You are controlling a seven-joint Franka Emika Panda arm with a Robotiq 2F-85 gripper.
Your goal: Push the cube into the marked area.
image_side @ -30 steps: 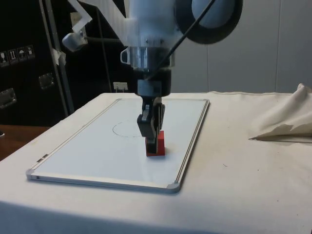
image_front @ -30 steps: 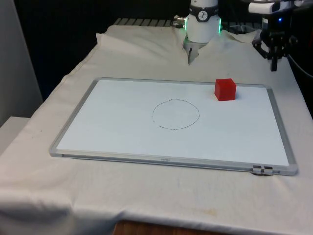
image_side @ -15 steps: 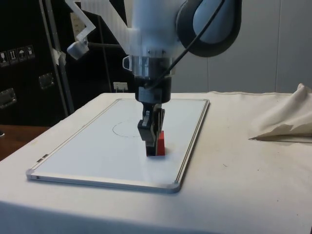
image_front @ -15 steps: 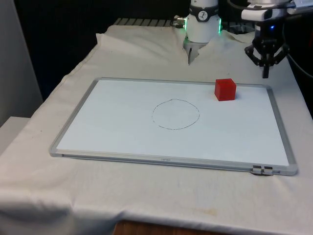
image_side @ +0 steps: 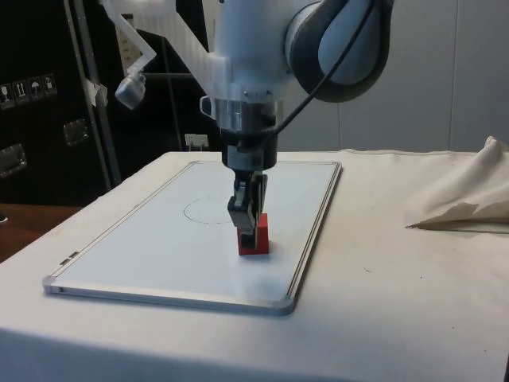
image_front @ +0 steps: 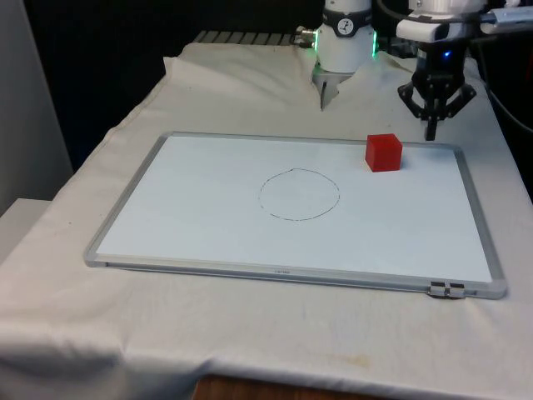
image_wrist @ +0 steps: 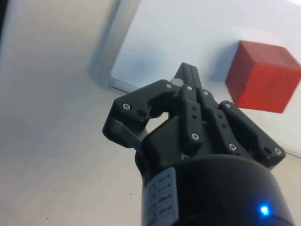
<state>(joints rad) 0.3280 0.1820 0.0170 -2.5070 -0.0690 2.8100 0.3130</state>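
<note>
The desk is covered with a white cloth. A whiteboard with a grey frame lies flat on the cloth. In the middle of the whiteboard there is a thin drawn circle. Nothing sits inside that circle.

Farther back is the red cube. It stands on the whiteboard, near the far edge and toward the front view's right. It is well apart from the circle. In the side view the red cube sits on the board close to the frame. In the wrist view the red cube rests on the white surface near the board's corner.

Beside the cube is the black gripper. It hangs from the white arm and points down, inside the far frame of the whiteboard, on the front view's right of the cube. The jaws are pressed together into one tip and hold nothing. In the wrist view the gripper tip is near the cube but does not touch it.
</note>
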